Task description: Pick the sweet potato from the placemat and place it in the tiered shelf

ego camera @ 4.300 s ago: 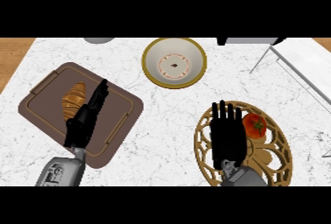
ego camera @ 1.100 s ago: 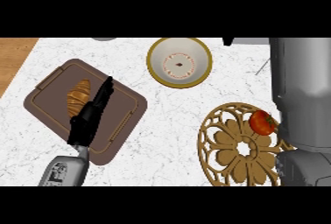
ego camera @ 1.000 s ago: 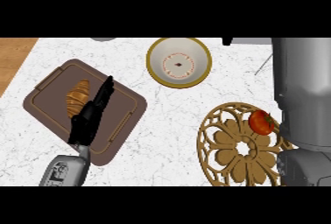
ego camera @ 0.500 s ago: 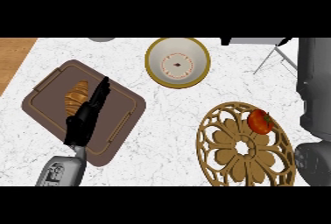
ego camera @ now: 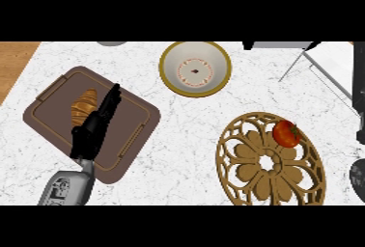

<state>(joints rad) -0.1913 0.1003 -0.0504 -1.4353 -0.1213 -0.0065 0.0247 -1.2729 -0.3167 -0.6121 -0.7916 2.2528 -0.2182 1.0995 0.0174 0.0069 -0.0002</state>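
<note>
The croissant (ego camera: pixel 85 104), orange-brown and elongated, lies on the brown tray (ego camera: pixel 50 108) at the left. My left hand (ego camera: pixel 92 131) is above the tray just right of the croissant. Its fingers are straight, point toward the far side and run alongside the croissant without curling round it. The tiered shelf (ego camera: pixel 324 72), white with thin wire legs, shows partly at the top right corner. Only a grey piece of my right arm (ego camera: pixel 357 178) shows at the right edge; its hand is out of view.
A cream bowl-like plate with a gold rim (ego camera: pixel 196 70) stands at the back centre. A round golden openwork trivet (ego camera: pixel 271 161) lies at the right with a red tomato (ego camera: pixel 287 133) on its far side. A wooden strip (ego camera: pixel 14 62) borders the counter at the far left.
My right arm has pulled away to the right and now only a small part shows at the edge. The left hand and the croissant have hardly moved.
</note>
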